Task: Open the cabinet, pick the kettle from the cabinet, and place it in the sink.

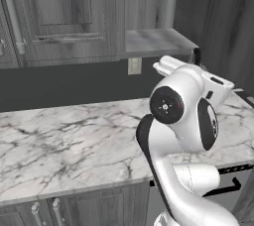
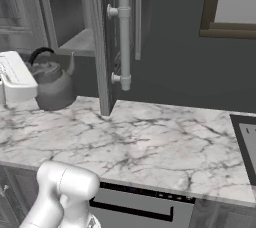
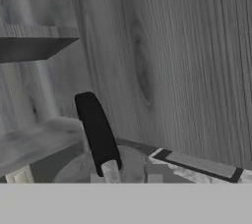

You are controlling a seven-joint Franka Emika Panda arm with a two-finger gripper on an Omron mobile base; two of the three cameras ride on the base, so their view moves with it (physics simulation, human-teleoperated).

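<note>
The grey kettle [image 2: 54,86] hangs low over the back of the marble counter, just below and in front of the cabinet's pale shelf [image 2: 80,42]. My gripper [image 2: 30,72] comes in from the left at its dark arched handle [image 2: 42,53], and the fingers are hidden. In the hand view that handle [image 3: 97,133] runs straight down to where my fingers are, with the kettle's lid [image 3: 128,169] underneath. The cabinet door [image 2: 102,42] stands swung open, edge-on, with its long silver handle [image 2: 124,42]. A corner of the black-rimmed sink [image 2: 246,142] shows at the far right.
The open door juts out over the marble counter [image 2: 150,137] between the kettle and the sink. A closed wall cabinet with a bar handle [image 1: 12,17] hangs to the left. A window frame [image 2: 225,7] is above the right end. My own arm [image 1: 183,116] blocks the left base view.
</note>
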